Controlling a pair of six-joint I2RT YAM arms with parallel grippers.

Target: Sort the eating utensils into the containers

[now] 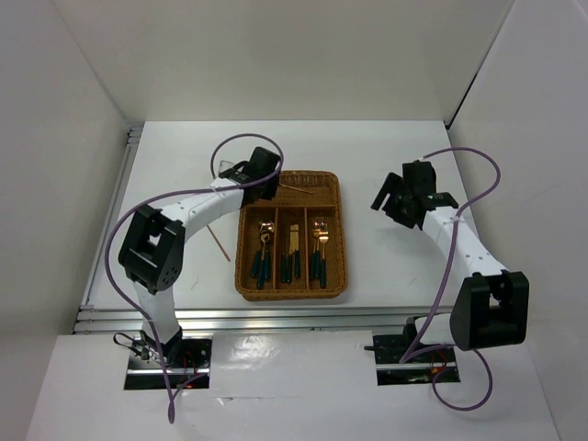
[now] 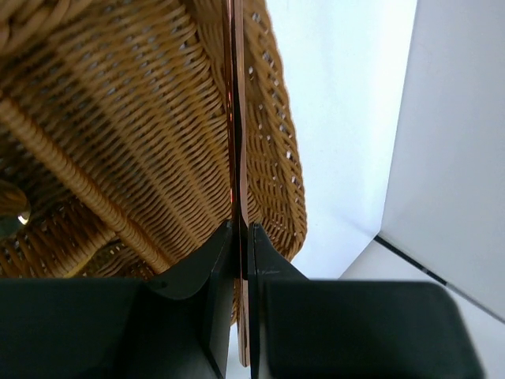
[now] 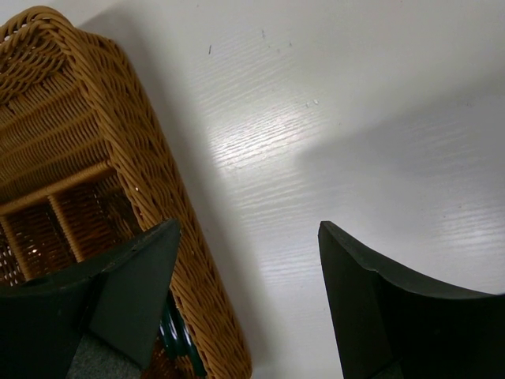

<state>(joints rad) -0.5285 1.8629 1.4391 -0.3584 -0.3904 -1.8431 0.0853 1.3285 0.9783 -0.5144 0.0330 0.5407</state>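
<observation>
- My left pincer (image 2: 241, 230) is clamped on a thin copper-brown chopstick (image 2: 237, 118), pinched edge-on between its two black fingers.
- Just ahead of that pincer, the stick reaches out over the crosswise slot of the rectangular brown woven wicker cutlery tray (image 2: 110, 134).
- Behind it, towards my bases, the tray's three long slots hold gold-headed, dark-green-handled spoons (image 1: 264, 250), knives (image 1: 291, 255) and forks (image 1: 319, 250).
- A second copper-brown chopstick (image 1: 219, 241) lies on the white worktop (image 1: 386, 165), left of the tray near my left forearm.
- My right pincer (image 3: 248, 233) stands apart, holding nothing, over bare worktop, with the tray's edge at its left finger.
</observation>
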